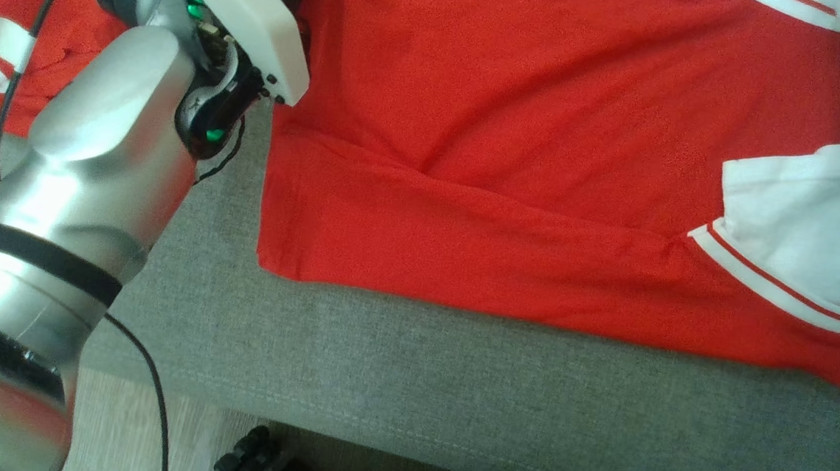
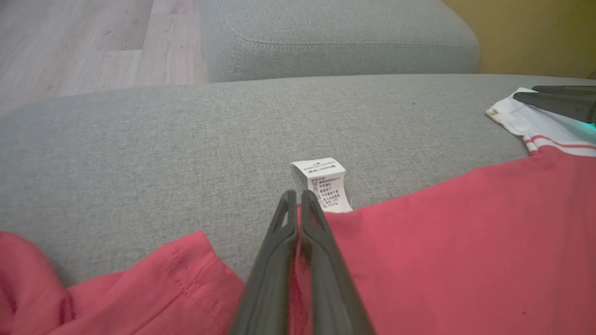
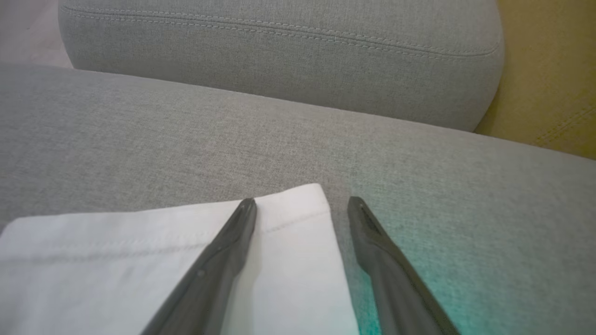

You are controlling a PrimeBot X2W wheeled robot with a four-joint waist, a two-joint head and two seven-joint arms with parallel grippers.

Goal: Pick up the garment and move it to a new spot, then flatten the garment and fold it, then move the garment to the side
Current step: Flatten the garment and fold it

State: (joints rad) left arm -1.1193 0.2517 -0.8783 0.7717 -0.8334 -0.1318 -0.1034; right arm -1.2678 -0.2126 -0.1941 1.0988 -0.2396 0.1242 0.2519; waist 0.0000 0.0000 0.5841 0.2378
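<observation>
The left hand (image 2: 298, 197) is pinched shut on the garment's (image 1: 516, 124) red hem beside the care label (image 2: 326, 184). The garment lies spread near the sofa seat's (image 1: 455, 363) front edge. The right hand (image 3: 301, 201) gapes astride the white sleeve (image 3: 116, 242) corner. This looks like flattening: the right hand should clamp before both pull taut.

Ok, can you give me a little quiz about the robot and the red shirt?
1. True or false: the left gripper has its jaws wide open.
2. What colour is the sleeve at the right gripper? A white, B blue, C black.
3. Fill the gap: the red garment lies on a grey ____.
Key: 1 false, the jaws are shut on the garment. 2 A. 3 sofa.
</observation>
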